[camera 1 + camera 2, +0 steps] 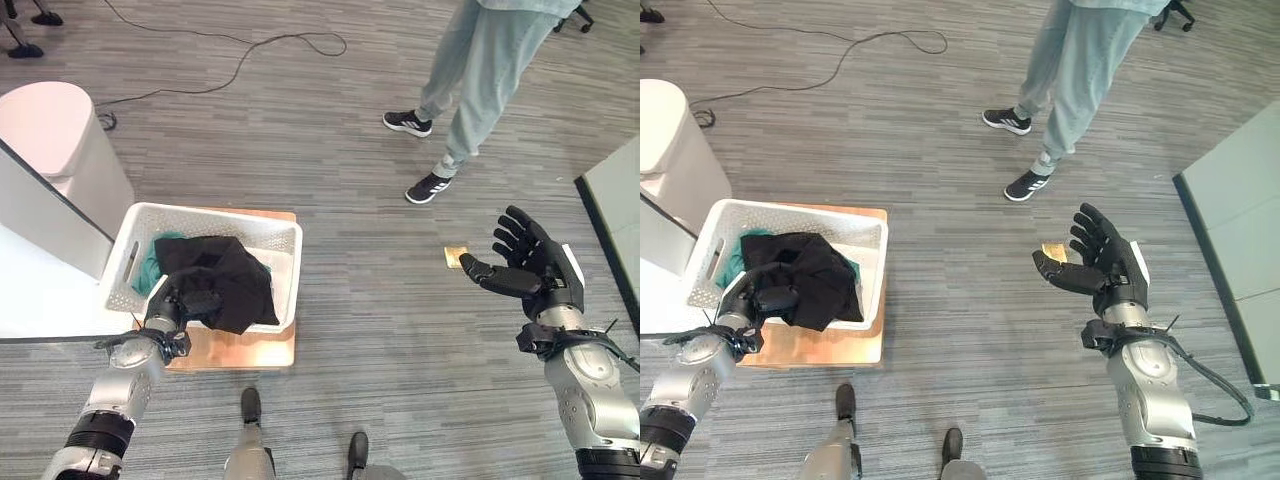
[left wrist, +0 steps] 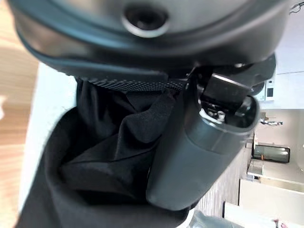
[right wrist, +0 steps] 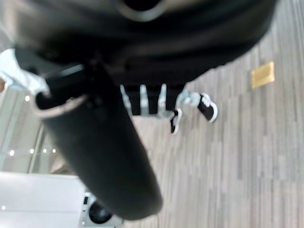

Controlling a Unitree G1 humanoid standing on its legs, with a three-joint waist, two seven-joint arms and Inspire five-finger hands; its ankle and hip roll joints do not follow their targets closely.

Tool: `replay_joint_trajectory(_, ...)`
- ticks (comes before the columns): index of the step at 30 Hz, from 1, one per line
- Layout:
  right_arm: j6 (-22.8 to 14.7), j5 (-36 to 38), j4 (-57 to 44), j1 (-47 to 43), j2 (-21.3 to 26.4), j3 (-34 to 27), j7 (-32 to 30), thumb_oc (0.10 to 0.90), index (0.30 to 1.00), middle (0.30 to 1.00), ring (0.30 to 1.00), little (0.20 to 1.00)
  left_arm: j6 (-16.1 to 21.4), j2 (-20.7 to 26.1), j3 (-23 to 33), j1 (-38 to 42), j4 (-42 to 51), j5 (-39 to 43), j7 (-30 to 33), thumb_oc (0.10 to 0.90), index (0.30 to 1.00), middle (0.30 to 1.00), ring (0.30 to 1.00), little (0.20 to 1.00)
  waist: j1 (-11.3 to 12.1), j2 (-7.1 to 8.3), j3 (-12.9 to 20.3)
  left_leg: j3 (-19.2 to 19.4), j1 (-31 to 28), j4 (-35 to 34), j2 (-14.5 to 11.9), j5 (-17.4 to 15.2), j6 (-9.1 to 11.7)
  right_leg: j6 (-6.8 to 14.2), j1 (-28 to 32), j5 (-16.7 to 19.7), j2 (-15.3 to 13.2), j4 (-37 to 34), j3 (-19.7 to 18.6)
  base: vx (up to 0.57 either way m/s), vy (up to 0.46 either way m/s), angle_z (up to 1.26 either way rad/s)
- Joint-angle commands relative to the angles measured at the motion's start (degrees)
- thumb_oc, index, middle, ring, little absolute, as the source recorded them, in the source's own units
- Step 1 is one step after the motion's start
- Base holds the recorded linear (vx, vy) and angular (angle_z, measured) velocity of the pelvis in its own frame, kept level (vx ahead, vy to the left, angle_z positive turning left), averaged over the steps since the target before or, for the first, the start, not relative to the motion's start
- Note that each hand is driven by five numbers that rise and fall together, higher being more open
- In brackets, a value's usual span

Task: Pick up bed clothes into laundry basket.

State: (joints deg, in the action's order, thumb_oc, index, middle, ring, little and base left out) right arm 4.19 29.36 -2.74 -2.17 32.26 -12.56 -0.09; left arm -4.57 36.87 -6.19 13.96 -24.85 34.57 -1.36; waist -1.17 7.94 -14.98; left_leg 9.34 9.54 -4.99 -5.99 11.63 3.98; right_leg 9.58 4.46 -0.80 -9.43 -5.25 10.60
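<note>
The left hand (image 1: pixel 178 298) grips a black garment (image 1: pixel 228 280), its fingers partly buried in the folds. The garment drapes over the near rim of the white laundry basket (image 1: pixel 281 238), covering most of a teal cloth (image 1: pixel 152 262) beyond the hand. The right hand (image 1: pixel 1102 265) hangs open, well apart, above bare floor. A person (image 1: pixel 470 80), cut off above the legs, stands beyond it.
</note>
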Motion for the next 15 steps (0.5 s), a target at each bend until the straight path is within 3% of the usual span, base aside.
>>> replay_joint_trajectory(1, -5.01, 0.58, -6.12, -3.08, 4.75, -4.61, 0.19, 0.8, 0.9, 0.9, 0.9, 0.9, 3.8, 1.65, 0.29, 10.8, -1.5, -1.44, 0.31, 0.4, 0.3, 0.3, 0.3, 0.3, -0.29, -1.13, 3.86, 0.81, -6.19, -0.01, -1.74, -7.38, 2.15, 0.97, -1.44, -1.14, 1.45, 0.69, -0.66, 0.0, 0.0, 0.0)
replay_joint_trajectory(7, -5.04, 0.48, -6.4, -3.57, 5.07, -4.02, 0.32, 0.8, 0.9, 0.9, 0.9, 0.9, 3.96, 4.98, -2.96, 18.29, -1.6, -1.18, 0.58, 0.4, 0.3, 0.3, 0.3, 0.3, -1.12, -1.35, 4.07, 1.59, -6.67, -0.01, -1.5, -7.92, 2.05, 1.48, -1.62, -0.69, 1.18, 0.74, -0.84, 0.01, 0.016, -0.02)
replay_joint_trajectory(15, -4.56, 0.22, -7.06, -3.22, 5.38, -4.83, 0.43, 0.8, 0.9, 0.9, 0.9, 0.9, 3.41, 6.5, -4.17, 20.71, -3.93, -1.76, 0.03, 0.4, 0.3, 0.3, 0.3, 0.3, -2.01, -1.53, 4.14, 3.24, -7.59, -0.01, -1.26, -8.79, 1.77, 2.12, -2.0, -0.07, 0.74, 0.89, -1.79, 0.02, 0.035, -0.13)
